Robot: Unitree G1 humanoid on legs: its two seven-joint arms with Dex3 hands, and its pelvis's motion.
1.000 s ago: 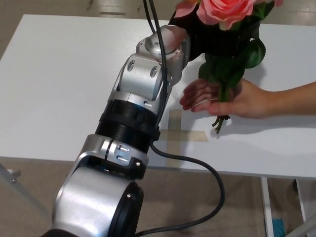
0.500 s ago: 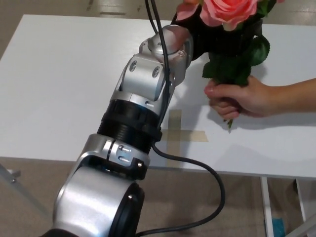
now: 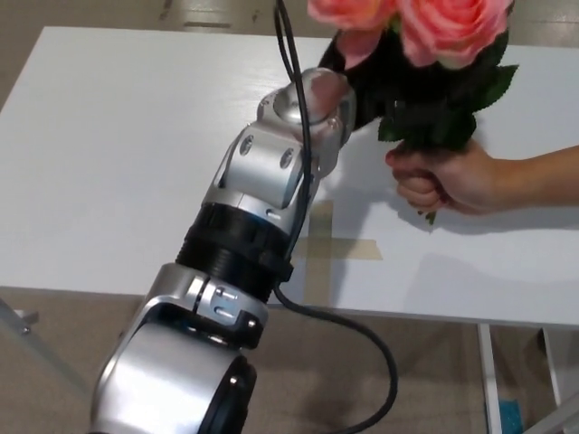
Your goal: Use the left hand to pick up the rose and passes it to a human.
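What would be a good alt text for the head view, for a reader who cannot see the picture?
A person's hand grips the stems of a pink rose while the robot's left hand, mostly hidden behind leaves, is at the flower above a white table. Tan tape marks the table.

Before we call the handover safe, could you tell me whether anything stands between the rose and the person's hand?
Nothing visible does: the person's hand is already closed around the stems of the rose, just below the left hand.

Pink rose [image 3: 441, 36] between robot's left hand [image 3: 380, 77] and person's fist [image 3: 443, 178], above white table [image 3: 109, 154].
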